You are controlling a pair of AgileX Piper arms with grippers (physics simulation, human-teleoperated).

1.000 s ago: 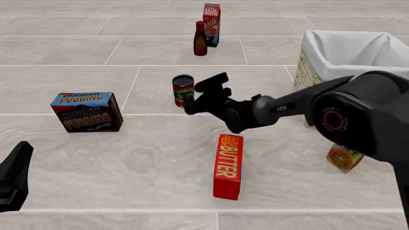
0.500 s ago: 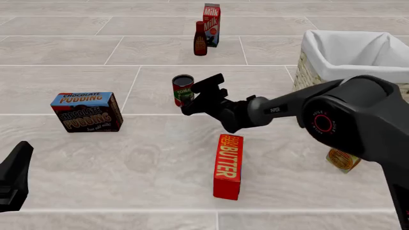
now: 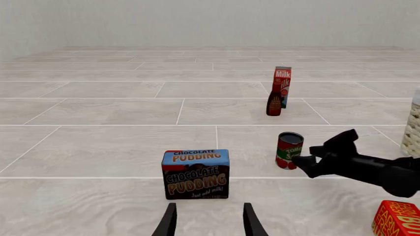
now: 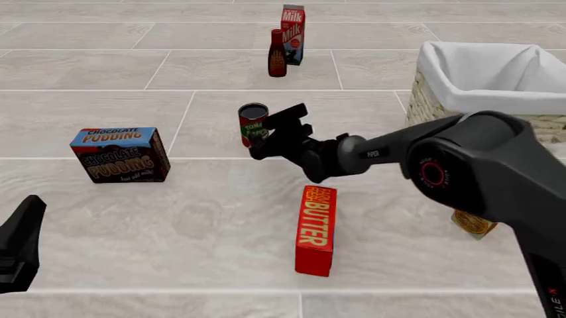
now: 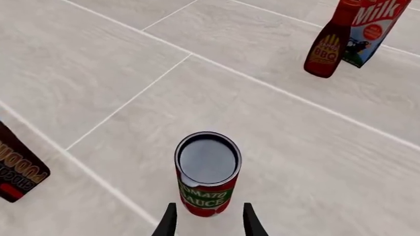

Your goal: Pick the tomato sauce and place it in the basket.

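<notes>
Tiled table w/ groceries scattered. Front view: tomato sauce upright mid-table, right gripper at its right side, fingers spread around/just beside can, contact can't tell. Basket far right, well apart from can. Pudding box left, butter box near-centre, BBQ bottle + milk carton far. Left gripper near-left corner, only partly visible.

Left wrist view: left gripper open wide, nothing btwn fingers; pudding box just ahead, can beyond w/ right arm beside it.

Right wrist view: right gripper open, fingertips flank base of can, not closed on it.
</notes>
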